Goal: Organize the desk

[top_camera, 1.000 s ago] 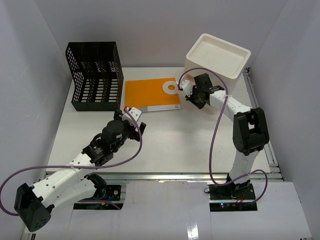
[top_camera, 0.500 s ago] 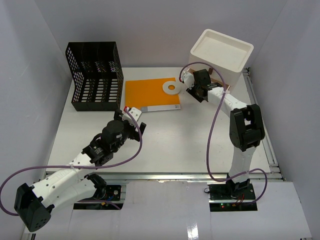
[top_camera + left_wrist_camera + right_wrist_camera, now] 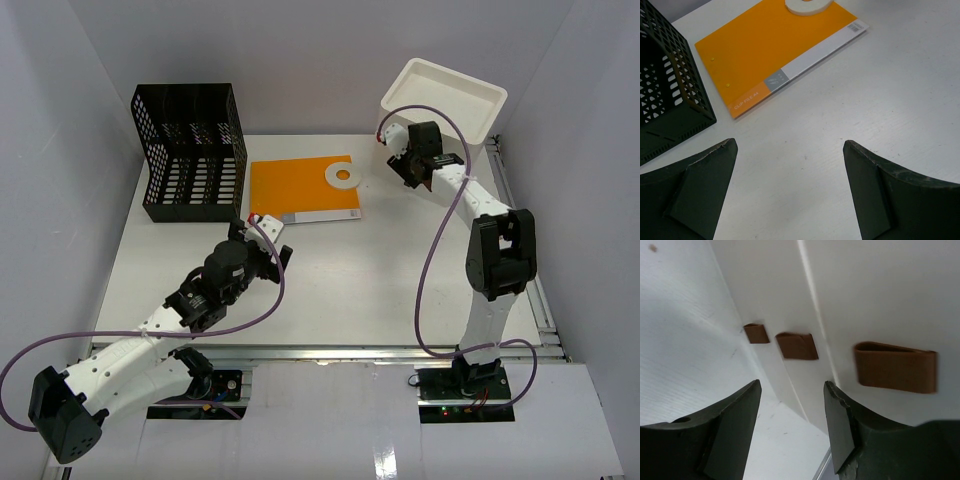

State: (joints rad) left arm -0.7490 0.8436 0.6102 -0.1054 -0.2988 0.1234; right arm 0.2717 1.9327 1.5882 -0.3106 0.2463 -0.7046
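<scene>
The desk [image 3: 340, 280] is a wide white tabletop. My left gripper [image 3: 265, 235] hovers well above it, open and empty [image 3: 790, 145], just short of the near left corner of an orange clip file [image 3: 295, 185] [image 3: 765, 55]. A white tape roll [image 3: 343, 176] [image 3: 807, 5] lies on the file's far right corner. My right gripper [image 3: 402, 145] [image 3: 792, 385] sits close to the front face of a white drawer box [image 3: 445, 95]. Its jaws are apart with nothing between them. Brown drawer handles [image 3: 895, 367] show just beyond the fingers.
A black mesh organizer [image 3: 190, 150] [image 3: 665, 90] stands at the back left, beside the file. White walls close in the back and both sides. A metal rail [image 3: 350, 350] runs along the desk's front edge.
My right gripper went from shut to open and moved back and right, close to the white box. The box shifted slightly to the right. The left arm stayed still.
</scene>
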